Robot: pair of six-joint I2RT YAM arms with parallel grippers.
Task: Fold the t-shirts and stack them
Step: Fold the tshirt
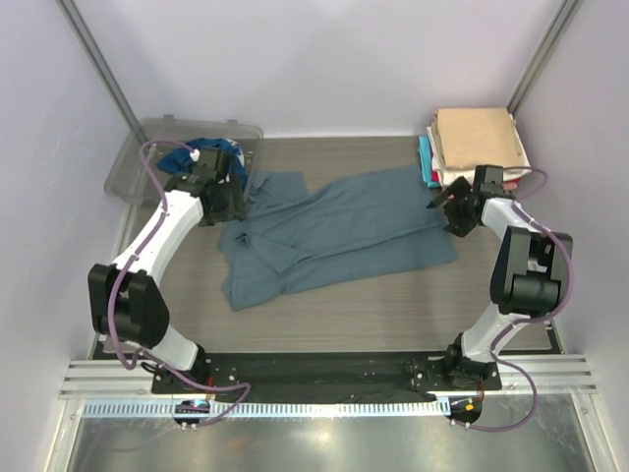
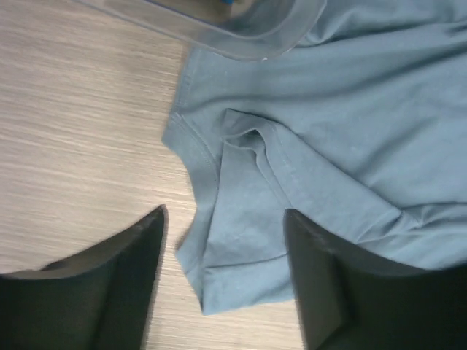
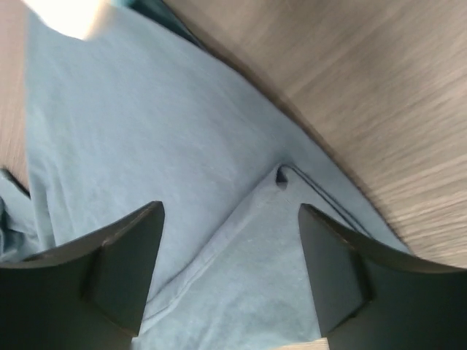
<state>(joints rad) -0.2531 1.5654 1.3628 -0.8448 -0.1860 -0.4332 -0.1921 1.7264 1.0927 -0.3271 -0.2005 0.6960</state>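
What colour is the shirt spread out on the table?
Slate-blue shirt; clearest from the top camera.

Background stuff, as far as we can see: a grey wood-grain desk (image 1: 373,310) with a clear plastic tub (image 1: 138,162) parked at its far left corner. On the left wrist cam we only catch the tub's rounded see-through corner. Pale walls box it in, a metal post (image 1: 98,59) climbs each back corner, and a slotted aluminium rail (image 1: 108,379) runs along the near edge.
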